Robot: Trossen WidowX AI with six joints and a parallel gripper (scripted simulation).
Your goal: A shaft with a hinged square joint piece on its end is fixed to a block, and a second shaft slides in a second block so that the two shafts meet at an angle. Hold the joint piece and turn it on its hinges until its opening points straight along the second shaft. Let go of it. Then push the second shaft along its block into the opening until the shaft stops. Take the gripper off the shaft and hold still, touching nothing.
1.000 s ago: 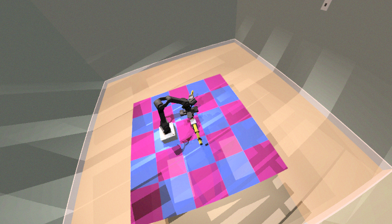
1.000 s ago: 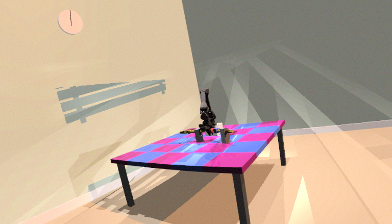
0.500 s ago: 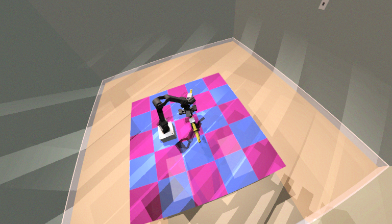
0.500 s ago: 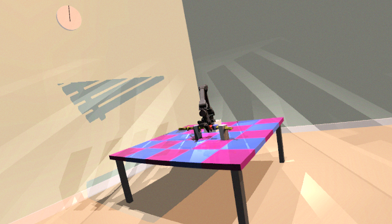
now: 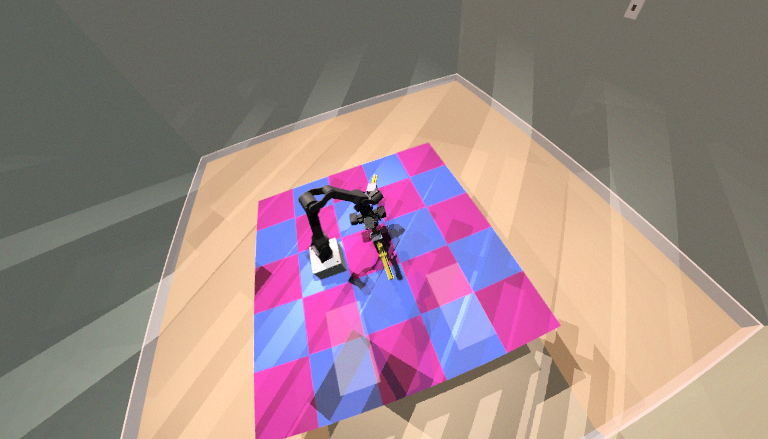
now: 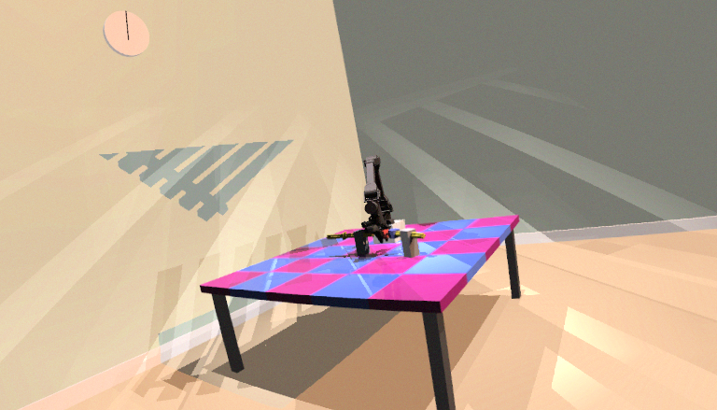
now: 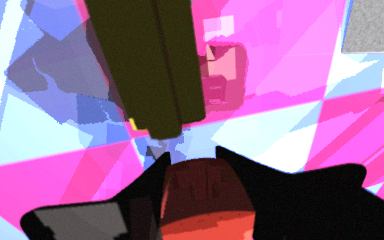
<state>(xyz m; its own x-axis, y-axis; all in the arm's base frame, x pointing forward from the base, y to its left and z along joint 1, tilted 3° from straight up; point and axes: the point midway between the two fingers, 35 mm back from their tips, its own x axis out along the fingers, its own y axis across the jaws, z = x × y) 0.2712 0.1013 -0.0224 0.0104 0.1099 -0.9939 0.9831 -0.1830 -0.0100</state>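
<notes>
The red joint piece [image 7: 207,185] [image 6: 385,234] is between the black fingers of my gripper [image 7: 193,153], which is shut on it. Its opening cannot be made out. A dark yellow shaft [image 7: 150,65] points towards the joint piece from the top of the wrist view, with a visible gap between its end and the piece. This looks like the long yellow second shaft [image 5: 386,261] [image 6: 338,235], carried by a dark-looking block [image 6: 361,244]. The other yellow shaft [image 5: 374,178] [image 6: 420,235] sits in a grey block [image 6: 410,246]; the arm partly hides it. A small blue part [image 6: 393,233] shows beside the joint piece.
The blocks stand on a pink and blue checkered table [image 5: 458,321] [image 6: 407,287]. The arm's white base [image 5: 327,264] stands left of the shafts in the top view. A grey corner [image 7: 365,25] shows at the upper right of the wrist view. Shadows cross the table.
</notes>
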